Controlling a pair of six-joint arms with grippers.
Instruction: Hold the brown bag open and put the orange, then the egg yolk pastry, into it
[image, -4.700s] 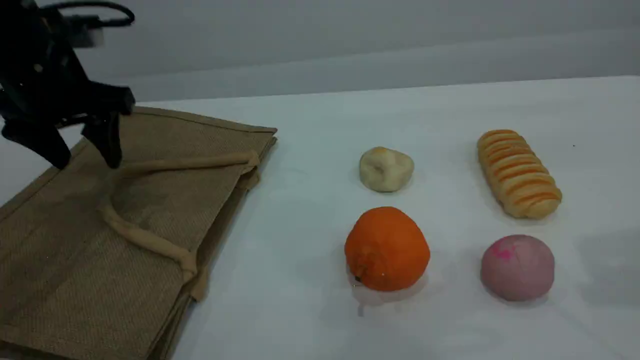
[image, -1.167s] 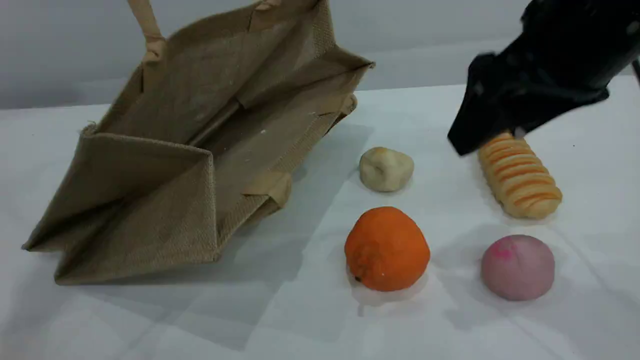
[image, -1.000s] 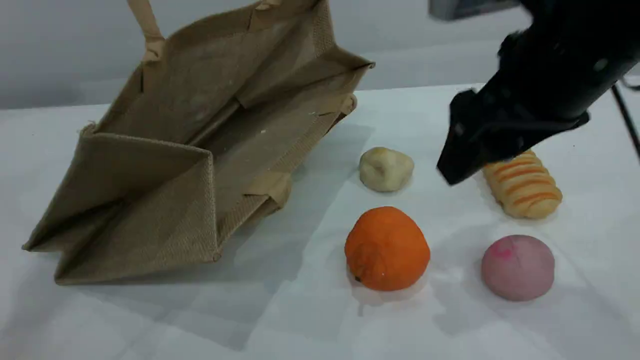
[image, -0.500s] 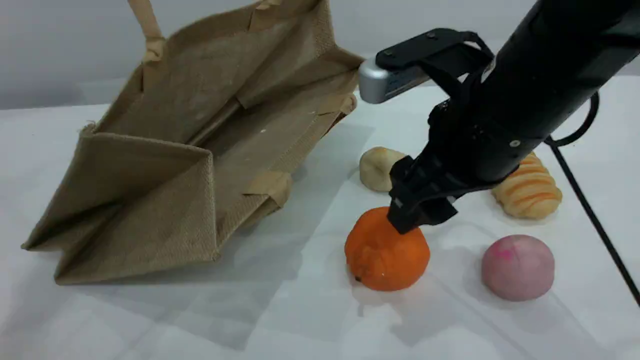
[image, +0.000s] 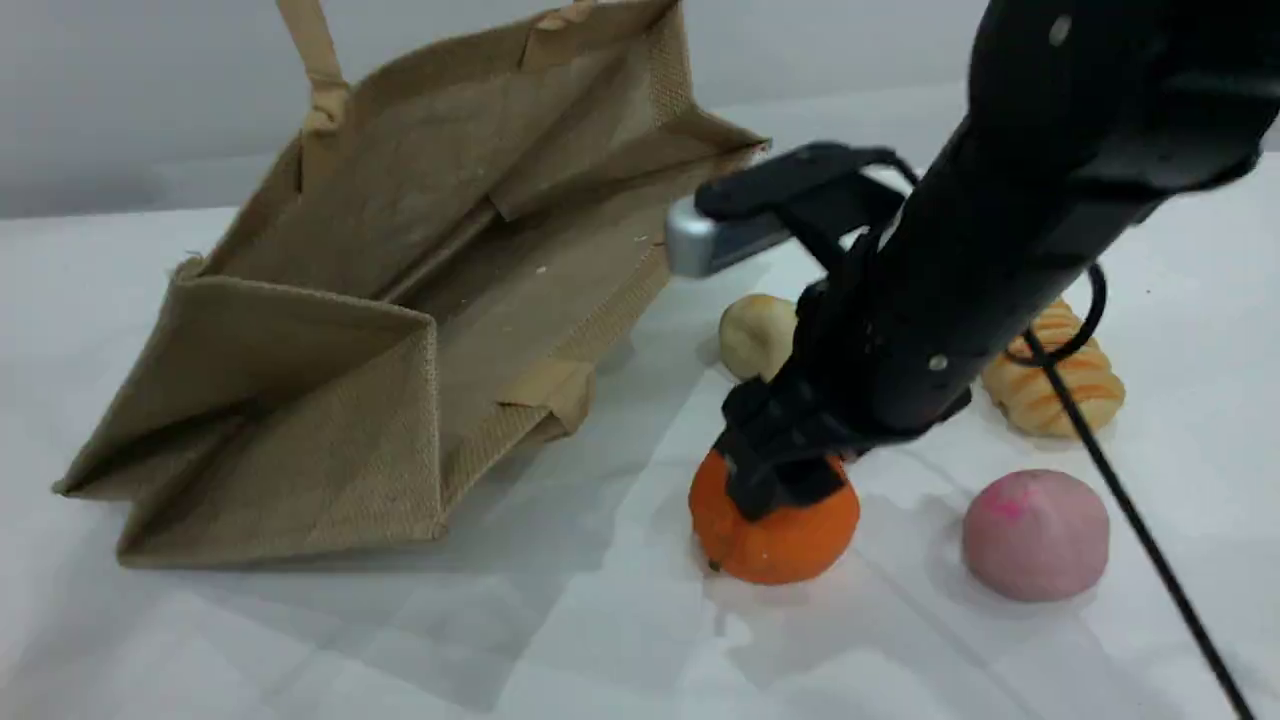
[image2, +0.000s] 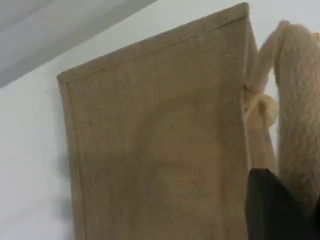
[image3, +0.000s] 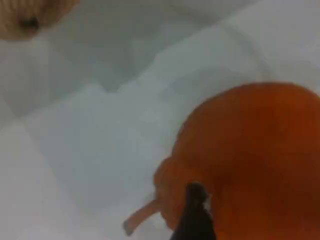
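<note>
The brown bag (image: 400, 300) stands tilted on the left with its mouth wide open toward the camera. One beige handle (image: 312, 50) runs up out of the scene view. In the left wrist view that handle (image2: 300, 100) passes beside a dark fingertip (image2: 267, 205), and my left gripper (image2: 292, 212) is shut on it. The orange (image: 775, 535) lies right of the bag. My right gripper (image: 785, 480) sits low over its top, jaws open and straddling it. The right wrist view shows the orange (image3: 250, 160) close up behind a fingertip (image3: 196, 215). The egg yolk pastry (image: 752, 335) lies behind, half hidden by the right arm.
A long orange-striped bread roll (image: 1055, 385) lies at the right, partly behind the right arm. A pink round bun (image: 1035, 535) sits right of the orange. A black cable (image: 1130, 520) hangs from the right arm across that side of the white table.
The right arm has come down and leftward from above the bread roll onto the top of the orange. The bag has gone from lying flat to standing tilted and open, lifted by its handle.
</note>
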